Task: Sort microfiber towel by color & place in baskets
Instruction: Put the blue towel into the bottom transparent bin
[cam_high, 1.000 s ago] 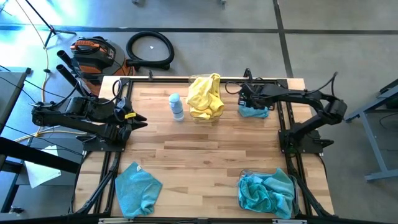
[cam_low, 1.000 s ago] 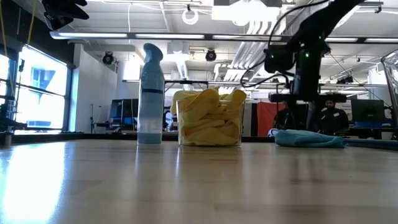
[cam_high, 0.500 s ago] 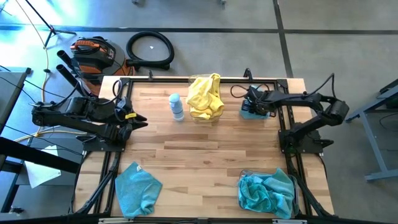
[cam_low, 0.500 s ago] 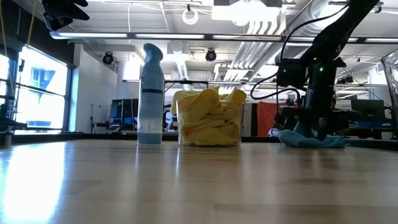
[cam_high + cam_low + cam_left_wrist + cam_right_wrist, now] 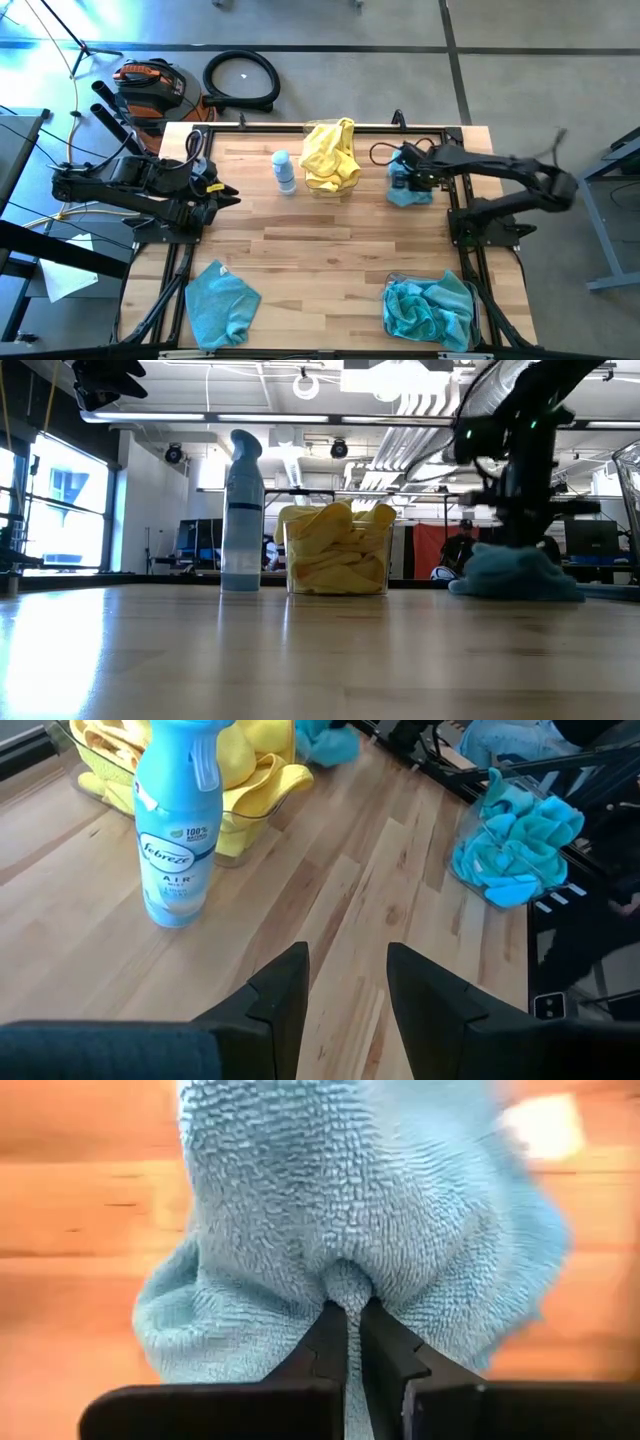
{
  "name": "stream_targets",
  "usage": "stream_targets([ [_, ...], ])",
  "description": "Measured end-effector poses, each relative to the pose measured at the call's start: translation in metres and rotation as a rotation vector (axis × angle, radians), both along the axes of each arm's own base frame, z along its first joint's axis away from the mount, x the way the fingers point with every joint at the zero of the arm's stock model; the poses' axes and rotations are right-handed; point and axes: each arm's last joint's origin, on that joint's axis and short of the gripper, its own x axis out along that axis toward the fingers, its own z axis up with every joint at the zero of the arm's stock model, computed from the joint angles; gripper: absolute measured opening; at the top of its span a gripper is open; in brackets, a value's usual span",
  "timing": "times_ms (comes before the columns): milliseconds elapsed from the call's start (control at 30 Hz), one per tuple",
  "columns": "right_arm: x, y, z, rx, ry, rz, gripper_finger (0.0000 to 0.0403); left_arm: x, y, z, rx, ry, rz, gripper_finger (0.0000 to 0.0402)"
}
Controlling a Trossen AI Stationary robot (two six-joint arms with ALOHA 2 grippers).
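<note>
Wooden counter (image 5: 330,240) bearing two clear baskets: the far-centre basket (image 5: 331,172) holds yellow towels, the near-right basket (image 5: 432,310) teal ones. Right end effector (image 5: 352,1315), far right, is closed, pinching a teal towel (image 5: 350,1210). Left end effector (image 5: 345,982) waits open at far left. A loose teal towel (image 5: 221,303) lies near left.

The right gripper (image 5: 352,1320) pinches a towel (image 5: 408,190); the tub of towels (image 5: 331,160) and spray bottle (image 5: 285,172) lie beyond it, toward the left arm.
</note>
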Motion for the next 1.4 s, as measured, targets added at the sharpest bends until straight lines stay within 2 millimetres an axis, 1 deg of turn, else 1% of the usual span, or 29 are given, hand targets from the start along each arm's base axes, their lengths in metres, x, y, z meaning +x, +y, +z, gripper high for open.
stream_targets([
  [100,-0.007,0.016,0.030,-0.047,-0.017,0.010,0.0004,0.000,0.000,0.000,0.001,0.000,-0.001,0.0126],
  [167,-0.009,0.028,0.055,-0.093,-0.080,0.014,0.0003,0.000,0.000,0.000,0.008,0.001,-0.005,0.0126],
  [267,-0.016,0.051,0.090,-0.130,-0.135,0.029,0.0002,0.000,0.000,0.000,0.016,0.001,-0.011,0.0126],
  [400,-0.019,0.082,0.137,-0.172,-0.216,0.072,0.0002,0.000,0.000,0.000,0.023,0.002,-0.015,0.0126],
  [500,-0.015,0.107,0.166,-0.189,-0.283,0.116,0.0001,0.000,0.000,0.000,0.023,0.002,-0.015,0.0126],
  [600,-0.009,0.131,0.189,-0.175,-0.317,0.169,0.0001,0.000,0.000,0.000,0.023,0.002,-0.015,0.0126],
  [767,0.005,0.177,0.216,-0.126,-0.278,0.246,0.0001,0.000,0.000,0.000,0.023,0.002,-0.015,0.0126],
  [867,0.012,0.207,0.231,-0.085,-0.331,0.294,0.0000,0.000,0.000,0.000,0.023,0.002,-0.016,0.0126],
  [967,0.015,0.236,0.245,-0.024,-0.384,0.298,0.0000,0.000,0.000,0.000,0.029,0.003,-0.019,0.0126],
  [1033,0.014,0.256,0.249,0.032,-0.382,0.317,0.0000,0.000,0.000,0.000,0.037,0.004,-0.025,0.0126],
  [1100,0.012,0.276,0.253,0.126,-0.368,0.321,0.0000,0.000,0.000,0.000,0.043,0.005,-0.029,0.0126],
  [1267,0.000,0.321,0.252,0.352,-0.210,0.303,0.0000,0.000,0.000,0.000,0.044,0.005,-0.030,0.0126],
  [1333,-0.005,0.335,0.252,0.409,-0.153,0.332,0.0000,0.000,0.000,0.000,0.045,0.005,-0.030,0.0126],
  [1400,-0.008,0.343,0.254,0.434,-0.138,0.361,0.0000,0.000,0.000,0.000,0.045,0.005,-0.030,0.0126],
])
